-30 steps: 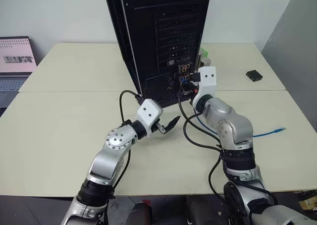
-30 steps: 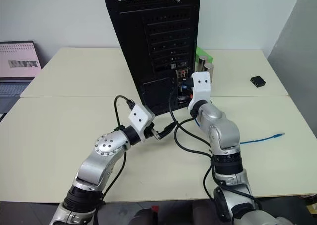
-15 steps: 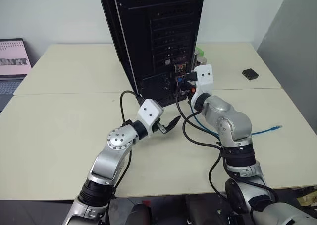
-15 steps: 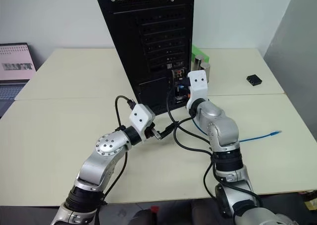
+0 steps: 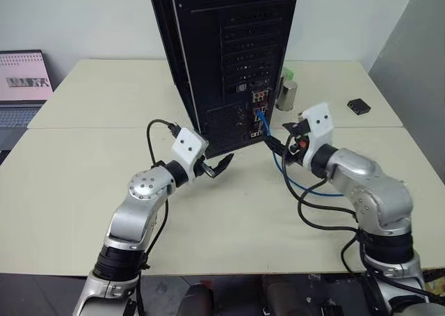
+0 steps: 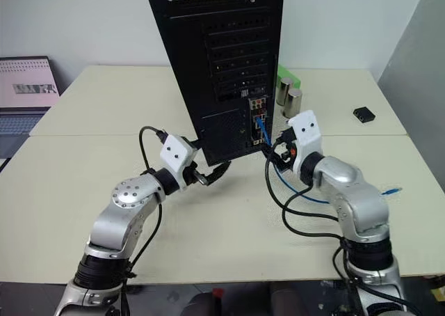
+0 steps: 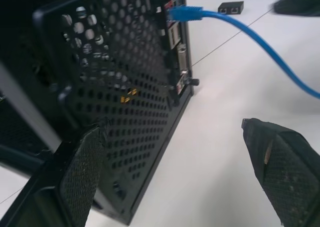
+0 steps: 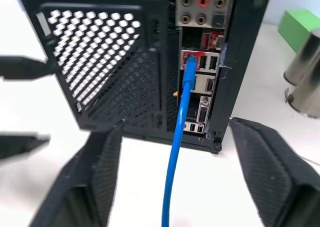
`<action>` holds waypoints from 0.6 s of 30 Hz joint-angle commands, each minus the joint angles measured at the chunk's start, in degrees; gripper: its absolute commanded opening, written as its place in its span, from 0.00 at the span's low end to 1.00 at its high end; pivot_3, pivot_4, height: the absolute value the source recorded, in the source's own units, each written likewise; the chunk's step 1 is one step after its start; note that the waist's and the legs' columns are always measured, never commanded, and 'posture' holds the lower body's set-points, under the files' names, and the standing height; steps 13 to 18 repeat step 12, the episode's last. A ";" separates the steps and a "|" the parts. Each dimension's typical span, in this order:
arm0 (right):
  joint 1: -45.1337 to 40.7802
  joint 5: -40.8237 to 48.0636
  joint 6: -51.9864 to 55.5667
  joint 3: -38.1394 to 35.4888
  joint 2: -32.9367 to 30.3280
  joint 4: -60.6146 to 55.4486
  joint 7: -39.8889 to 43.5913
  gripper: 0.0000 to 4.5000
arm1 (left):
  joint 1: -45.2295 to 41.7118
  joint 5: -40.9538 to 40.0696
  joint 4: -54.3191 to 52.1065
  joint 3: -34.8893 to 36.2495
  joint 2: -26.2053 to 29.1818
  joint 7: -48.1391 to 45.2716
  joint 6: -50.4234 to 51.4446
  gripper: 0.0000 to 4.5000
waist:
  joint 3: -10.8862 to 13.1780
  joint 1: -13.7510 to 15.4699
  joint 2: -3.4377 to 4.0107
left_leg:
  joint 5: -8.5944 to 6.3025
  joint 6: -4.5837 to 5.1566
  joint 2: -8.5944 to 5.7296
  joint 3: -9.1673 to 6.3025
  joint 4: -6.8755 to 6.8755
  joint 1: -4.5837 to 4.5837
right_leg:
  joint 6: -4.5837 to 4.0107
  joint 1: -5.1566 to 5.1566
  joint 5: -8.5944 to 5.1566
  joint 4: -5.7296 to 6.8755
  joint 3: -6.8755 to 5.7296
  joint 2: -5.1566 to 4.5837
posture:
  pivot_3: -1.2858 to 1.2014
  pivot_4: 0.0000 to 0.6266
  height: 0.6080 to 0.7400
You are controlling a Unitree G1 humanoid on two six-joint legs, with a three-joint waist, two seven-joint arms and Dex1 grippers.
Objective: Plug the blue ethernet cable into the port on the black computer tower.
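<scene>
Head views
Right tool (image 5: 281, 146): fingers spread wide, nothing between them; it points toward the tower's rear panel.
Left tool (image 6: 214, 172): fingers parted, empty; it sits low beside the tower's bottom corner.
Blue ethernet cable (image 5: 262, 120): one end stands in the connector cluster just ahead of the right tool; the cord drops from there and curves over the desk (image 5: 83, 184) under the right arm. Its free end (image 6: 393, 190) lies well off to the arm's outer side.
Black computer tower (image 5: 229, 44): upright, just beyond both tools.

Left wrist view
Left tool fingers (image 7: 280, 162): far apart, bare desk between them.
Cable plug (image 7: 186, 13): seated at the panel edge, beyond the fingers; the cord trails away across the desk.

Right wrist view
Right tool fingers (image 8: 100, 179): wide, one to each side of the hanging cord, not touching it.
Port (image 8: 190, 60): straight ahead of the tool, filled by the plug; it appears fully home, though the latch is too small to check.

Handling, as judged
Cord: light, limp and smooth; it would bend rather than push.
Plug: small, stiff plastic with a fragile clip.
Hold point: the plug body itself, just behind the socket, never mid-cord.
Tower: heavy and rigid; unlikely to shift under a push.
</scene>
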 commanded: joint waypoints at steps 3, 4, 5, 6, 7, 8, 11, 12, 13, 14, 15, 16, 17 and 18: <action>3.62 5.24 -9.58 -7.22 -9.40 -2.11 14.07 0.97 | -1.92 -1.23 -4.59 2.56 3.94 -1.56 2.72 1.00 | 0.03 0.23 -0.02 | 0.00 0.00 -0.02 0.02 0.00 -0.02 | -0.04 0.00 0.02 -0.03 0.02 -0.01 | 0.52 0.24 1.00; 3.89 5.55 -10.35 -7.46 -10.06 -1.79 14.98 0.97 | -1.93 -1.54 -4.72 2.81 4.31 -1.78 2.95 1.00 | 0.05 0.18 -0.04 | 0.00 0.00 -0.02 0.02 0.00 -0.02 | -0.04 0.00 0.02 -0.03 0.02 -0.01 | 0.52 0.24 1.00; 4.17 5.45 -11.75 -7.66 -10.93 -0.89 16.01 0.97 | -1.79 -1.82 -4.88 3.05 4.86 -2.08 3.05 1.00 | 0.05 0.18 -0.04 | 0.00 0.00 0.00 0.04 0.00 0.00 | -0.02 0.00 0.01 -0.03 0.04 -0.01 | 0.52 0.24 1.00; 4.30 5.34 -12.72 -7.69 -11.48 -0.21 16.59 0.97 | -1.70 -2.03 -4.92 3.23 5.25 -2.30 3.09 1.00 | 0.05 0.07 -0.04 | 0.00 0.00 0.00 0.04 0.00 0.01 | -0.01 0.00 0.01 -0.03 0.04 0.00 | 0.52 0.24 1.00; 4.59 4.48 -14.05 -7.45 -12.40 0.78 17.26 0.97 | -1.56 -2.33 -4.99 3.44 5.71 -2.70 3.17 1.00 | 0.05 0.02 -0.04 | 0.00 0.01 0.03 0.04 0.00 0.08 | 0.02 0.05 -0.01 -0.02 0.04 0.02 | 0.52 0.24 1.00; 4.86 3.72 -15.31 -7.13 -13.13 1.60 17.90 0.97 | -1.46 -2.72 -5.03 3.70 6.03 -3.03 3.34 1.00 | 0.06 0.04 -0.05 | 0.00 0.01 0.03 0.04 0.00 0.09 | 0.04 0.05 -0.02 -0.02 0.05 0.03 | 0.52 0.24 1.00; 5.47 3.05 -17.81 -6.50 -14.13 2.92 18.95 0.97 | -1.38 -3.71 -5.05 4.07 6.68 -3.76 3.51 1.00 | 0.06 0.12 -0.06 | 0.00 0.01 0.02 0.05 0.02 0.08 | 0.05 0.06 -0.03 -0.02 0.05 0.03 | 0.52 0.24 1.00; 5.53 3.19 -18.16 -6.43 -14.13 3.09 19.06 0.97 | -1.39 -3.98 -4.98 4.16 6.83 -4.04 3.20 1.00 | 0.06 0.12 -0.06 | 0.00 0.00 0.02 0.06 0.02 0.08 | 0.04 0.06 -0.03 -0.02 0.06 0.02 | 0.52 0.24 1.00; 5.53 3.19 -18.16 -6.43 -14.13 3.09 19.06 0.97 | -1.39 -3.98 -4.98 4.16 6.83 -4.04 3.20 1.00 | 0.06 0.12 -0.06 | 0.00 0.00 0.02 0.06 0.02 0.08 | 0.04 0.06 -0.03 -0.02 0.06 0.02 | 0.52 0.24 1.00; 5.53 3.19 -18.16 -6.43 -14.13 3.09 19.06 0.97 | -1.39 -3.98 -4.98 4.16 6.83 -4.04 3.20 1.00 | 0.06 0.12 -0.06 | 0.00 0.00 0.02 0.06 0.02 0.08 | 0.04 0.06 -0.03 -0.02 0.06 0.02 | 0.52 0.24 1.00; 5.53 3.19 -18.16 -6.43 -14.13 3.09 19.06 0.97 | -1.39 -3.98 -4.98 4.16 6.83 -4.04 3.20 1.00 | 0.06 0.12 -0.06 | 0.00 0.00 0.02 0.06 0.02 0.08 | 0.04 0.06 -0.03 -0.02 0.06 0.02 | 0.52 0.24 1.00; 5.53 3.19 -18.16 -6.43 -14.13 3.09 19.06 0.97 | -1.39 -3.98 -4.98 4.16 6.83 -4.04 3.20 1.00 | 0.06 0.12 -0.06 | 0.00 0.00 0.02 0.06 0.02 0.08 | 0.04 0.06 -0.03 -0.02 0.06 0.02 | 0.52 0.24 1.00; 5.53 3.19 -18.16 -6.43 -14.13 3.09 19.06 0.97 | -1.39 -3.98 -4.98 4.16 6.83 -4.04 3.20 1.00 | 0.06 0.12 -0.06 | 0.00 0.00 0.02 0.06 0.02 0.08 | 0.04 0.06 -0.03 -0.02 0.06 0.02 | 0.52 0.24 1.00; 5.53 3.19 -18.16 -6.43 -14.13 3.09 19.06 0.97 | -1.39 -3.98 -4.98 4.16 6.83 -4.04 3.20 1.00 | 0.06 0.12 -0.06 | 0.00 0.00 0.02 0.06 0.02 0.08 | 0.04 0.06 -0.03 -0.02 0.06 0.02 | 0.52 0.24 1.00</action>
